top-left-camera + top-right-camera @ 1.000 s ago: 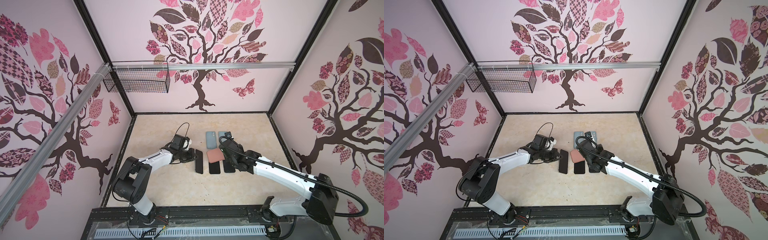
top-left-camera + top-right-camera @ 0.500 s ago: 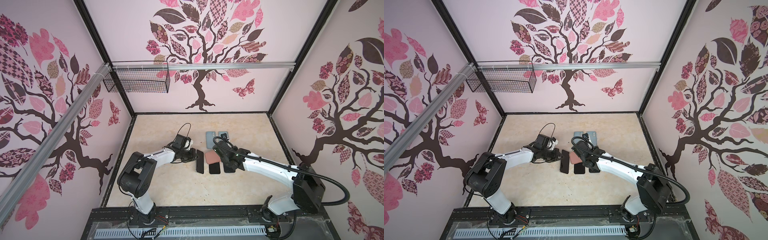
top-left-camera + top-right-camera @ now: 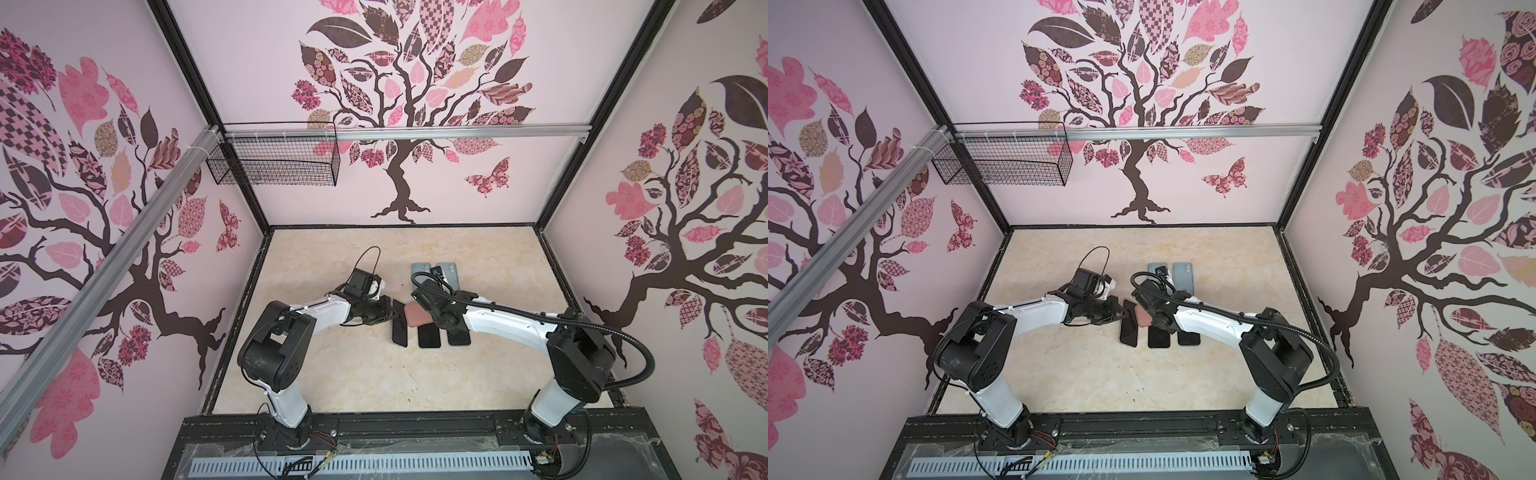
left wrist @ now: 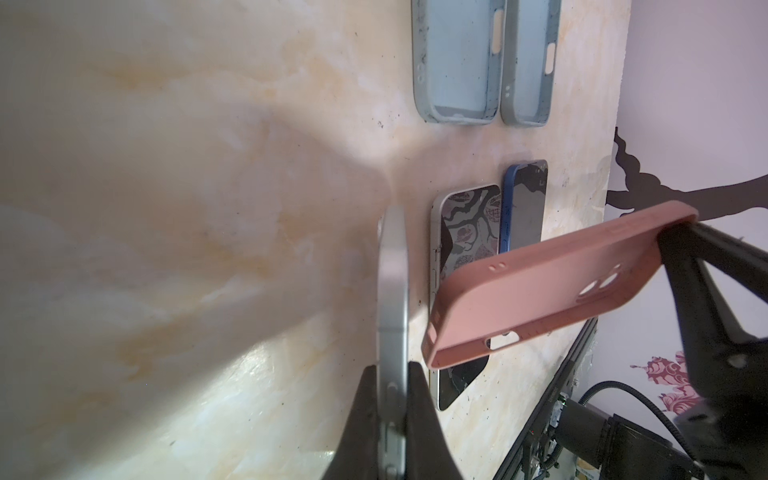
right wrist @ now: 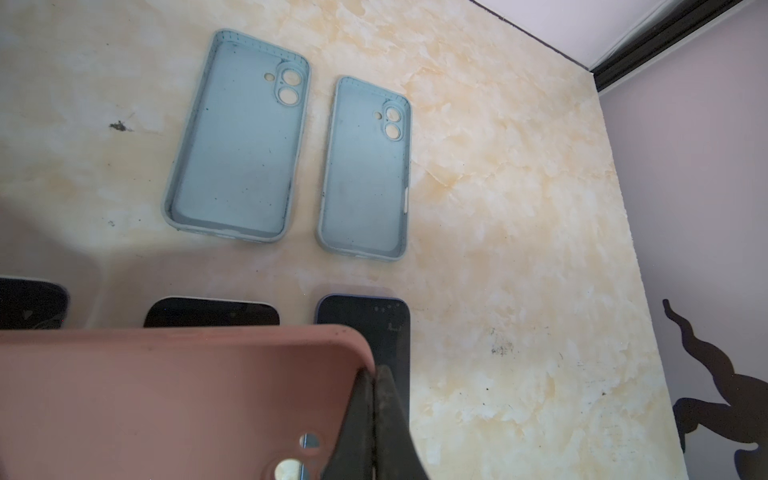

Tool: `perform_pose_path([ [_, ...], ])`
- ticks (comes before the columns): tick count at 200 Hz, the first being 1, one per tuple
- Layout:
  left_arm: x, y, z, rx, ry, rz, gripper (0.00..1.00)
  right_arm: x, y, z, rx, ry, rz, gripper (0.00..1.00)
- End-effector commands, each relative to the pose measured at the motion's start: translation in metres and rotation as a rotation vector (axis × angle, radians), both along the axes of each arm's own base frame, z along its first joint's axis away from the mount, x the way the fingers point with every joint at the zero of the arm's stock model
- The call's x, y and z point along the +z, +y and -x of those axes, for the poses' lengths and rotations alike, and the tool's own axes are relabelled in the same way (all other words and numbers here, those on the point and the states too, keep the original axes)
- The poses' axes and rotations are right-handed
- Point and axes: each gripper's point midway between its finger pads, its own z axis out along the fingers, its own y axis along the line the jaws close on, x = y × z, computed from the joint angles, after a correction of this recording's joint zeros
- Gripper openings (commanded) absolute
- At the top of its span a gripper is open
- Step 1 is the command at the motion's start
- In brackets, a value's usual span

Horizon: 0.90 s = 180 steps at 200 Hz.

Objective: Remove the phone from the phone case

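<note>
1. The left gripper (image 3: 384,309) (image 4: 392,370) is closed on the phone (image 3: 399,322) (image 4: 392,282), one finger on each flat face. The left wrist view shows the phone edge-on and free of any case. In both top views it is the leftmost device in the row. Whether its far end touches the tabletop (image 3: 332,374) cannot be determined.
2. Just right of the phone, the pink phone case (image 3: 417,313) (image 4: 540,282) (image 5: 166,395) is empty and raised off the tabletop, tilted, apart from the phone.
3. The right gripper (image 5: 376,370) is fully closed, pinching the case wall at the camera-cutout corner.
4. Below and right of the case, two other phones (image 3: 429,334) (image 3: 458,334) lie flat, screens up, side by side.
5. Behind them, two empty light-blue cases (image 5: 241,137) (image 5: 365,170) lie open side up.
</note>
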Motion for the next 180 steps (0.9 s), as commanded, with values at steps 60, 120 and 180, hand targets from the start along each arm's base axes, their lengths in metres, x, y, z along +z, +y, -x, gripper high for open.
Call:
perform_pose_path([
  [60, -0.001, 0.002, -0.013, 0.016, -0.029, -0.012, 0.10, -0.011, 0.001, -0.006, -0.032, 0.023, 0.061, 0.00],
  [120, -0.004, 0.003, -0.013, 0.021, -0.019, -0.012, 0.24, -0.015, 0.003, -0.006, -0.028, 0.034, 0.056, 0.00],
  [180, -0.010, 0.007, -0.009, 0.037, -0.003, -0.022, 0.33, -0.014, 0.003, -0.006, -0.029, 0.034, 0.057, 0.00],
])
